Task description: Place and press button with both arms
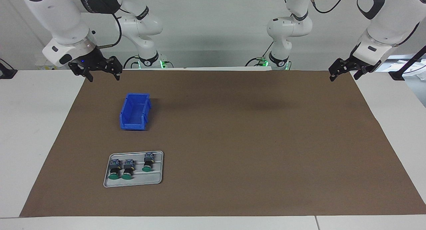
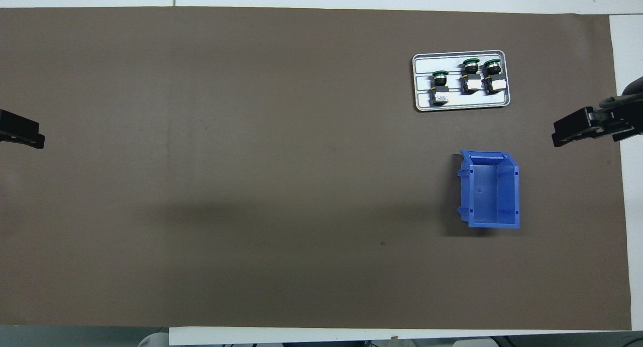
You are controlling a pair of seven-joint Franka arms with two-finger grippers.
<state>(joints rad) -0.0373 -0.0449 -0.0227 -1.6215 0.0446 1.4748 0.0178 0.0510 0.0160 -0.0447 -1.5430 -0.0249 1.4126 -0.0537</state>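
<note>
Brown mat (image 1: 233, 140) lies mostly bare; tray (image 1: 156, 180) and blue bin (image 1: 134, 126) sit toward the right arm's end. Left gripper (image 1: 344, 75) and right gripper (image 1: 104, 77) hang open over the mat's end edges.

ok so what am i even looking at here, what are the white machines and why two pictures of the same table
The white machines are two robot arms, each ending in a black gripper. One picture is taken from across the table, facing the robots; the other from high above their own end, looking down, so everything appears flipped. On the brown mat lie an empty blue bin and, farther from the robots, a grey tray holding three green-capped push buttons. Both sit toward the right arm's end. The right gripper and the left gripper wait raised over the mat's end edges, jaws open, holding nothing.
</note>
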